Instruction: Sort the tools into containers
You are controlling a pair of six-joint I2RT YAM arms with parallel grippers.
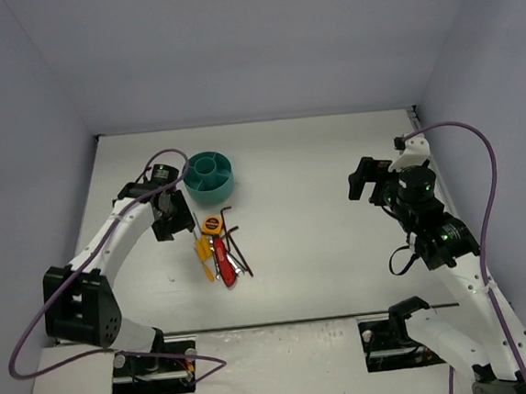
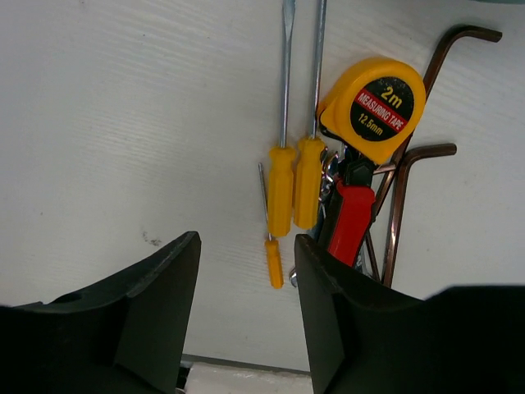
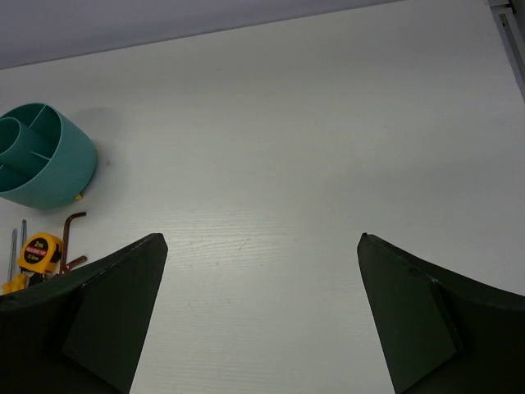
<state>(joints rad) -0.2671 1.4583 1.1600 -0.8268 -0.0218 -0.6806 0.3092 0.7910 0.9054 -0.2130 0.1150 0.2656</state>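
The tools lie in a tight pile on the table [image 1: 220, 249], in front of the round teal organiser [image 1: 210, 175] with its inner compartments. The left wrist view shows two orange-yellow screwdrivers [image 2: 282, 190] side by side, a smaller one [image 2: 274, 263], the yellow tape measure [image 2: 377, 105], the red-handled tool [image 2: 353, 220] and brown hex keys [image 2: 399, 205]. Silver metal shows only in part beneath them. My left gripper [image 2: 246, 246] is open and empty, above the table just left of the pile. My right gripper [image 3: 262, 238] is open and empty, far right of the tools [image 1: 365, 181].
The right wrist view shows the organiser [image 3: 41, 160] at far left, with the tape measure [image 3: 38, 250] and a hex key [image 3: 74, 226] below it. Grey walls close in the white table [image 1: 315, 156] on three sides. A purple cable [image 1: 479, 141] loops above the right arm.
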